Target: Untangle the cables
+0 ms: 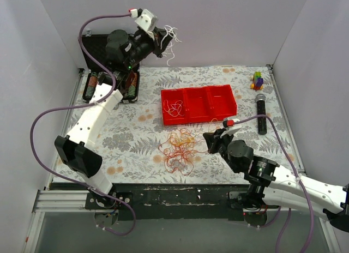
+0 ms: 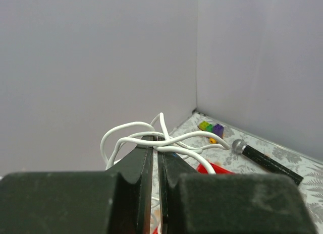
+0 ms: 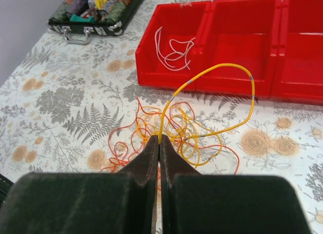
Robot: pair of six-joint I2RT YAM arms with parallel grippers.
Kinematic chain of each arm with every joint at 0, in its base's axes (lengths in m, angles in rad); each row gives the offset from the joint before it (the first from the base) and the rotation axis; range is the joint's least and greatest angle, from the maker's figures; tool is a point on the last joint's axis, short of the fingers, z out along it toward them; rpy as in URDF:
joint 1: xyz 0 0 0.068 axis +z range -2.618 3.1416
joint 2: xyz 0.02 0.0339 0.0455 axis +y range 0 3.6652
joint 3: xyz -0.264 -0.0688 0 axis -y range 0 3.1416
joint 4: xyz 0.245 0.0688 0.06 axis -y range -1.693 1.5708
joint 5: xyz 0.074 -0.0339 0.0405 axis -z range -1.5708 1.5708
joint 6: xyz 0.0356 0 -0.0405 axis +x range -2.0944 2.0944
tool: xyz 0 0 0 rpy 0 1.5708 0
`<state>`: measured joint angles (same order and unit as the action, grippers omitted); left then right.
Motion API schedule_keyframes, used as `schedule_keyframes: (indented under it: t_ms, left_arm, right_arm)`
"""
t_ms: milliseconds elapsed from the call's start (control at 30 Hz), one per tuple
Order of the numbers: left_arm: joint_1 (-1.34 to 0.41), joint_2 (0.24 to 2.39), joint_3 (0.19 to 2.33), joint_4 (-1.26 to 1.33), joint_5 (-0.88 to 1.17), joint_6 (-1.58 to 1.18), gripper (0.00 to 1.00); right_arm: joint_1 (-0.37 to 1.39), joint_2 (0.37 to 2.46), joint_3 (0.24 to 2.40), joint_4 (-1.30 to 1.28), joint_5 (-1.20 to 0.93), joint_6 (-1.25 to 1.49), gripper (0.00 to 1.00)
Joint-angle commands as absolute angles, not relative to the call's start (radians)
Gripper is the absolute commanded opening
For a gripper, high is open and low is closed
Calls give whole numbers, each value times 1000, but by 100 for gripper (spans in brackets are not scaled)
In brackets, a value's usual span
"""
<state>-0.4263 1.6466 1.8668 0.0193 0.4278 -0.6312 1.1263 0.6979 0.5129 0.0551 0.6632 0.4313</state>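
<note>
My left gripper (image 1: 163, 42) is raised high at the back left, near the rear wall. It is shut on a looping white cable (image 1: 171, 55); in the left wrist view the white cable (image 2: 132, 129) crosses over the fingertips of the left gripper (image 2: 155, 139). My right gripper (image 1: 209, 142) is held in the air beside the tangle of red and orange-yellow cables (image 1: 180, 146) on the table. In the right wrist view the right gripper (image 3: 159, 139) is shut on a yellow cable (image 3: 222, 66), which arches up from the tangle (image 3: 146, 125). Another white cable (image 3: 174, 47) lies in the left compartment of the red tray (image 3: 151, 80).
The red three-compartment tray (image 1: 199, 89) stands behind the tangle. A black case (image 1: 112, 81) is open at the back left. A black microphone (image 1: 261, 114) and small toy bricks (image 1: 257, 79) lie at the right. Grey walls enclose three sides.
</note>
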Motion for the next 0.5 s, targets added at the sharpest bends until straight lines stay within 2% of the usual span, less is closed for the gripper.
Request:
schedule_keyframes:
  t_ms: [0,233,467]
  left_arm:
    - [-491,1618,1780,11,417,-641,0]
    - [-520,1614,1531,28,379,-683,0]
    - [-520,1709,1508,6,406,-644,0]
  right_arm:
    - [1134,646,531,-35,726,492,1]
    - [1134,609,609,-61,747,439,1]
    - [1134,566,632,-78,738,434,1]
